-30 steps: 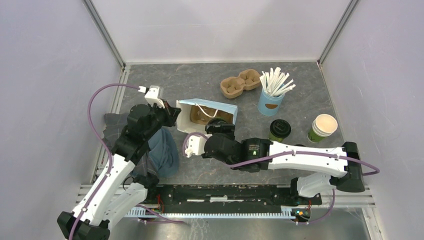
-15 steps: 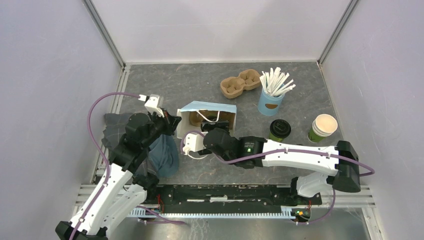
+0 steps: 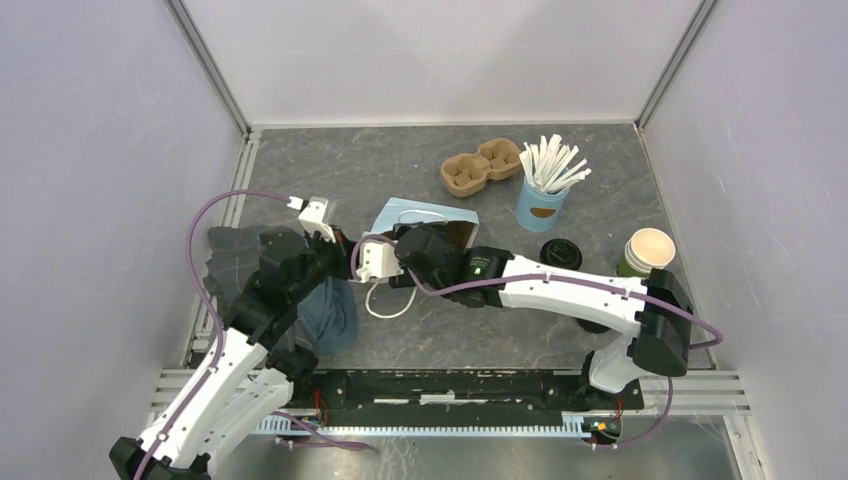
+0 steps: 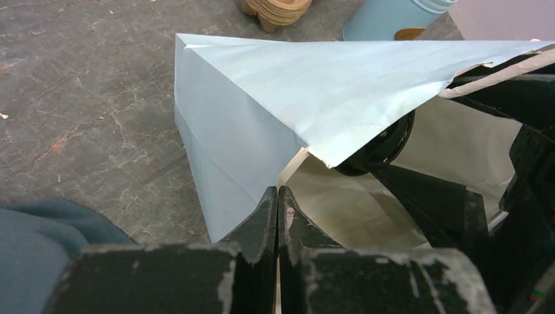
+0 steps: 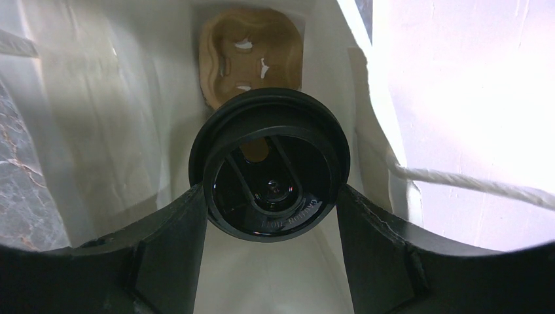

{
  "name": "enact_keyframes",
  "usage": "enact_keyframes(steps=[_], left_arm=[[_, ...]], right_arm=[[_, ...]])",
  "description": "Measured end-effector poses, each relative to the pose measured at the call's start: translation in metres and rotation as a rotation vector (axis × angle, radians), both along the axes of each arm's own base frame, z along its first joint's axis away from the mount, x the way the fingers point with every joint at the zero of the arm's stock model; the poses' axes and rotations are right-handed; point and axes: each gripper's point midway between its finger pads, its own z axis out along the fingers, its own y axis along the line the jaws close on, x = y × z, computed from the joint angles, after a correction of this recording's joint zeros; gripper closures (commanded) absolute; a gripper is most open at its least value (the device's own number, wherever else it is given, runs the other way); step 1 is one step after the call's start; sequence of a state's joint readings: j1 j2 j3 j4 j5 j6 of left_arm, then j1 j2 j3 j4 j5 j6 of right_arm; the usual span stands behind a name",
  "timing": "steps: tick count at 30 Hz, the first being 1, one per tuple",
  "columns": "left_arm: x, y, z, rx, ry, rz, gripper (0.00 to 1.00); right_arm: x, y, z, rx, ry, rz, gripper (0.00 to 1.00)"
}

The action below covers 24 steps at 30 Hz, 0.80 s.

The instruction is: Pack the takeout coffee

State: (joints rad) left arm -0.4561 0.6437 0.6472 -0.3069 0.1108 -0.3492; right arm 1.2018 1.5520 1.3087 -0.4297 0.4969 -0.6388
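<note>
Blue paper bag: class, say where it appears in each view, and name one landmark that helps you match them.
Top external: blue bag mid-table, left of the light-blue cup.
Left wrist: fills the centre, edge pinched by the left gripper.
Right wrist: its white inside surrounds the takeout coffee.
Landmark: the coffee's black lid, in both wrist views.
</note>
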Motion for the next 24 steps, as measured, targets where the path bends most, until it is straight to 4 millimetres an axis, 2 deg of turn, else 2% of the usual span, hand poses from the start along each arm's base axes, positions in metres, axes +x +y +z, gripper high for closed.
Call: enact_keyframes(steps=[5,11,13,20,24], left_arm=[[0.001,-0.001,-0.004,0.007,0.012,-0.001,0.98],[0.002,-0.001,-0.004,0.009,0.011,0.005,0.98],[0.002,-0.001,-0.003,0.008,0.008,0.006,0.98],[0.004,-0.003,-0.005,0.005,0.006,-0.001,0.98],[0.005,-0.001,-0.005,0.007,0.003,0.011,0.98]], right_arm=[[0.011,-0.009,-0.005,-0.03,0.011,-0.011,0.5],[0.009,-0.015,-0.016,-0.066,0.054,0.008,0.49],[0.007,-0.013,-0.019,-0.077,0.073,0.022,0.49],[0.014,0.013,-0.031,-0.066,0.097,0.062,0.49],[0.018,0.014,-0.034,-0.079,0.09,0.063,0.5]])
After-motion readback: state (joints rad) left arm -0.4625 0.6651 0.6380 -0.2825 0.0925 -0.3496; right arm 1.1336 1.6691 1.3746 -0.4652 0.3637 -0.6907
